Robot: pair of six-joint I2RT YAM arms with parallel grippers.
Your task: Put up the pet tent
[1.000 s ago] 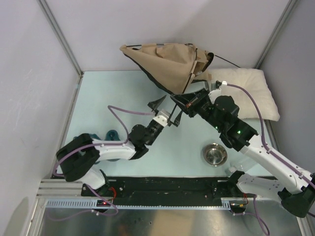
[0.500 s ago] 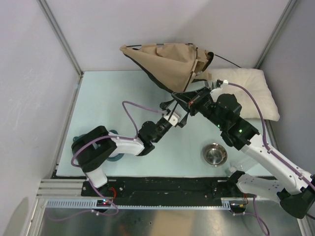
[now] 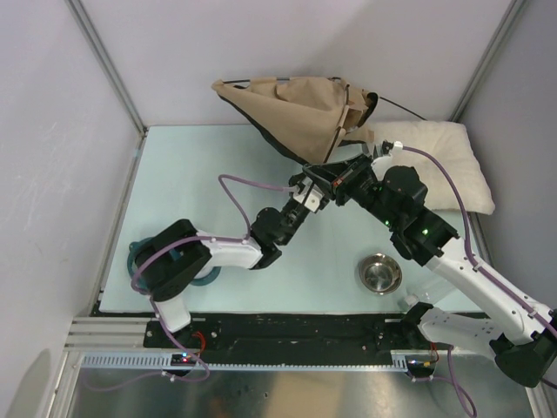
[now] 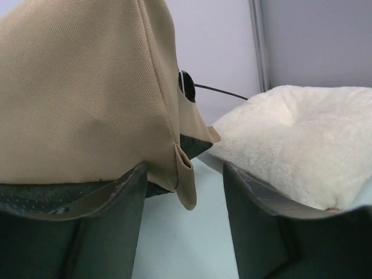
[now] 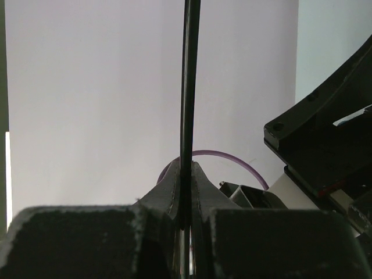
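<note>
The pet tent (image 3: 287, 106) is a tan fabric bundle with black edging, leaning on the back wall. In the left wrist view its tan fabric (image 4: 87, 87) fills the upper left, with a small fabric loop (image 4: 186, 177) hanging at its lower corner. My left gripper (image 3: 305, 193) is open just below that corner; the loop hangs between the jaws (image 4: 185, 232) without being gripped. My right gripper (image 3: 320, 177) is shut on a thin black pole (image 5: 189, 87) of the tent, which runs straight up between its fingers (image 5: 186, 203).
A cream pillow (image 3: 435, 161) lies at the back right and shows in the left wrist view (image 4: 296, 139). A steel bowl (image 3: 380, 273) sits near the front right. A teal object (image 3: 200, 272) lies under the left arm. The two grippers are close together.
My left arm has reached up and to the right, bringing its open gripper under the tent's lower corner. My right gripper has held the pole nearly still.
</note>
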